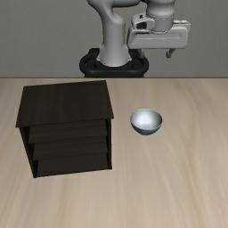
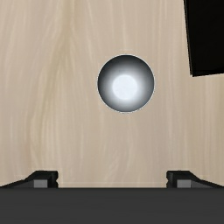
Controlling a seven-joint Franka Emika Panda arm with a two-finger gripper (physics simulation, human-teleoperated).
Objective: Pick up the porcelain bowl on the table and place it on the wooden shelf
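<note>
porcelain bowl [image 1: 147, 122]: white, round, glossy, upright with mouth up, resting on the table [image 1: 178, 187] | wooden shelf [image 1: 67, 105]: dark brown, upright, flat top, seemingly three open tiers | bowl near the shelf, at the exterior view's right, not touching

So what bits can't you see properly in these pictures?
Wooden shelf, wrist view: the picture's edge cuts most of it off.
Shelf's insides, exterior view: dark, and overhung by its top board.
Arm, exterior view: the top edge cuts off its upper part.
Porcelain bowl, both views: its underside rests hidden on the table.
Hand, wrist view: everything behind the open fingertips is cut off.
</note>
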